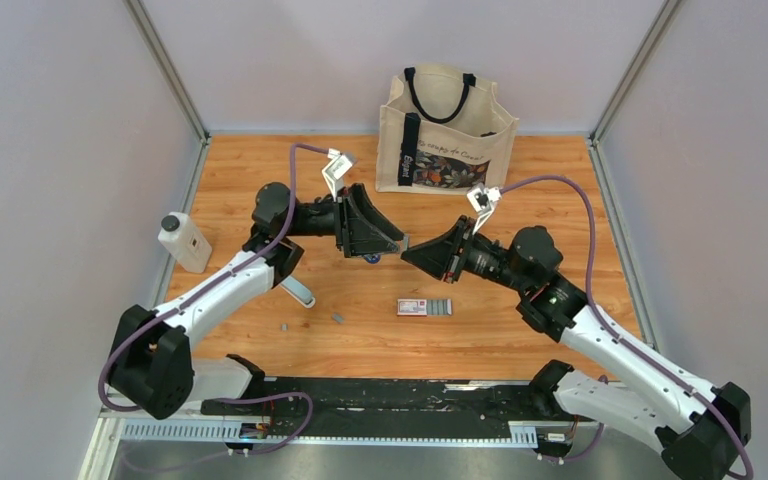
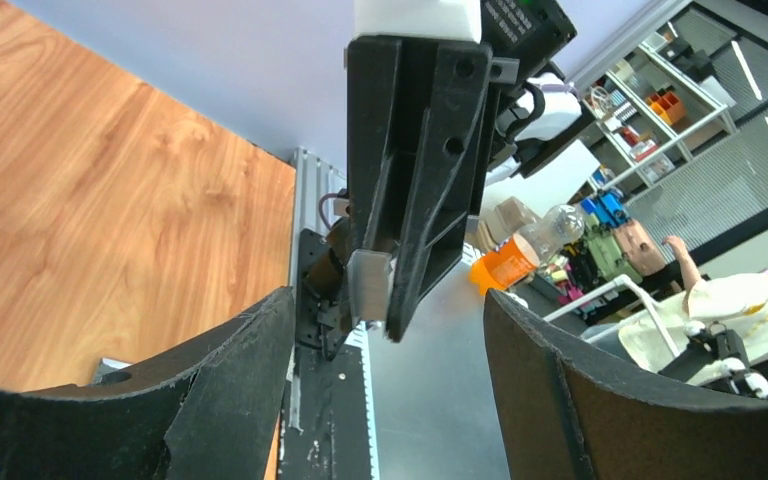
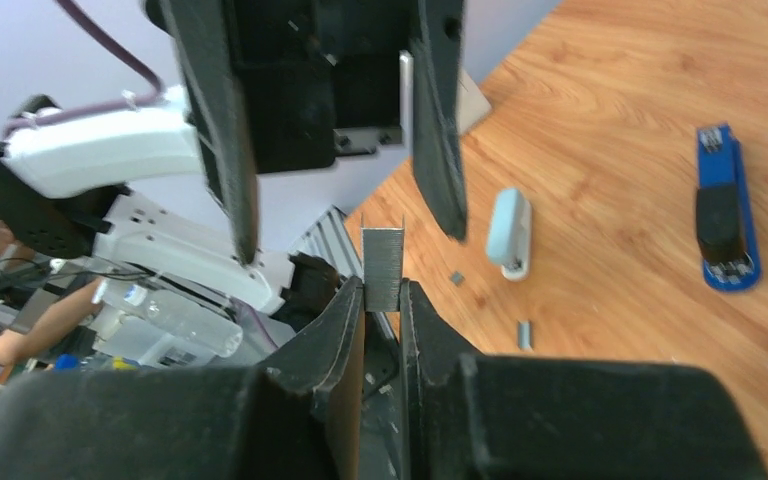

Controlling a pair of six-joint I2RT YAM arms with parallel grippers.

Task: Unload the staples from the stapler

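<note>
We are pinching the staples [image 3: 382, 262] upright in our right gripper [image 3: 382, 300], its jaws clamping tight on the strip's lower end. Our left gripper [image 1: 398, 240] is facing it from 9 o'clock in the top view, jaws spread wide and gripping nothing. The stapler [image 3: 720, 160] is lying flat on the table [image 1: 520, 330], at 3 o'clock from the strip in the right wrist view
</note>
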